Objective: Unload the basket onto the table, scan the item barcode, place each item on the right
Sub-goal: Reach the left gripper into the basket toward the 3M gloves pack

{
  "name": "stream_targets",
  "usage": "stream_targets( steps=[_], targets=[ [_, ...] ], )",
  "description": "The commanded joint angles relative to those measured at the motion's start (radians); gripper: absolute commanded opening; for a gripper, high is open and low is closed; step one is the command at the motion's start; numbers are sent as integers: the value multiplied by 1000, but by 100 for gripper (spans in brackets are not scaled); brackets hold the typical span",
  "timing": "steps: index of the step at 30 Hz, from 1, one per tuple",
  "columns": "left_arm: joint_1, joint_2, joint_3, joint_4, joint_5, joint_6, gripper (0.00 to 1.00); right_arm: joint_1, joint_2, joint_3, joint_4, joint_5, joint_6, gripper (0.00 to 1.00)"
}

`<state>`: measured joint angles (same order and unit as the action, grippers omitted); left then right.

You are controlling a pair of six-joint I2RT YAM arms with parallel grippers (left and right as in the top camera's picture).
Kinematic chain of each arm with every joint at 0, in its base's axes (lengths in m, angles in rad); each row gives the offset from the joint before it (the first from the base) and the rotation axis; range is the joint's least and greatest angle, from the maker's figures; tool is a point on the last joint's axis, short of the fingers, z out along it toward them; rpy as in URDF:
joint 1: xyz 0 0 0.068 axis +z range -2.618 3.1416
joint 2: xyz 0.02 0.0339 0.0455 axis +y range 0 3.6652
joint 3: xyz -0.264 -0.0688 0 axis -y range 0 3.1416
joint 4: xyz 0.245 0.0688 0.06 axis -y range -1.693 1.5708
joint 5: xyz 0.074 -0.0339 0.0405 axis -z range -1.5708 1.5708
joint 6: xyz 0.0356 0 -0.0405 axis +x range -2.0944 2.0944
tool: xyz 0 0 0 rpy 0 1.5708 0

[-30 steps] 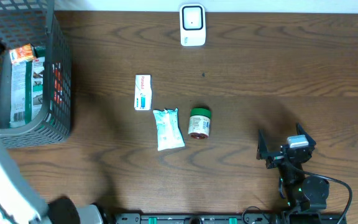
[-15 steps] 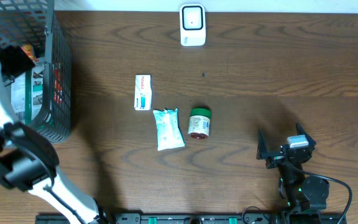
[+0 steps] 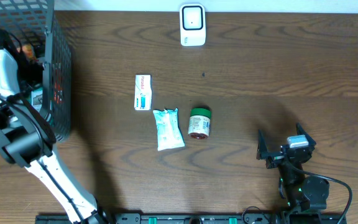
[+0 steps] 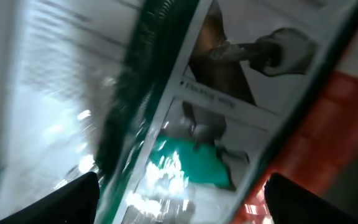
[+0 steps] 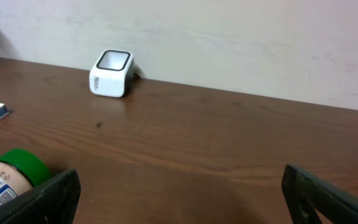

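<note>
- Left pincer (image 4: pixel 178 200) is down inside the basket (image 3: pixel 62 87), far left of the scanner (image 3: pixel 192 25). Only the two dark fingertips (image 4: pixel 67 198) show in the wrist view, one in each bottom corner. They're spread wide, with nothing clamped between them.
- The package (image 4: pixel 229 93) fills the left wrist view, very close and badly blurred. I can pick out photo panels, a green patch, a dark green band and a red-orange edge. The text is unreadable and I can't find a barcode on it.
- I can't tell whether the fingertips touch the package.
- From overhead, the white left arm (image 3: pixel 2 68) and the basket mesh cover most of the package. Only slivers of teal and orange show through, and the pincer itself is lost in there.
- Right pincer (image 5: pixel 182 196) is well to the right of the scanner, at the near edge of the counter (image 3: pixel 278 74). It's released with the jaws fully apart and holds nothing. Only the finger ends show in its wrist view.
- The scanner stands upright at the far edge of the counter, with bare counter around it.
- Box (image 3: pixel 143 92), white with teal, lies flat a little left of the scanner and nearer to me. In the right wrist view the frame edge cuts it off.
- Wipes packet (image 3: pixel 168 129) is nearer still, just past the box. I can't tell whether they touch.
- Green-lidded jar (image 3: pixel 199 122) lies on its side just beside the packet, almost straight out from the scanner. The right wrist view crops it to the lid and a scrap of barcode label.
</note>
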<state>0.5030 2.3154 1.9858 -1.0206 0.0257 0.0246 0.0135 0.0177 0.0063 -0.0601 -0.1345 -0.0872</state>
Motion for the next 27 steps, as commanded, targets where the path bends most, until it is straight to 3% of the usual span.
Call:
stream_targets(
  steps=[1, 8, 17, 27],
  targets=[
    [0, 73, -2, 4, 15, 24, 86, 3, -4, -1, -4, 2, 4, 99],
    [3, 103, 15, 9, 15, -21, 86, 3, -4, -1, -4, 2, 4, 99],
    [2, -97, 30, 62, 155, -161, 87, 3, -4, -1, -3, 3, 4, 99],
    [-36, -63, -14, 101, 172, -117, 87, 3, -4, -1, -3, 3, 4, 99]
  ],
)
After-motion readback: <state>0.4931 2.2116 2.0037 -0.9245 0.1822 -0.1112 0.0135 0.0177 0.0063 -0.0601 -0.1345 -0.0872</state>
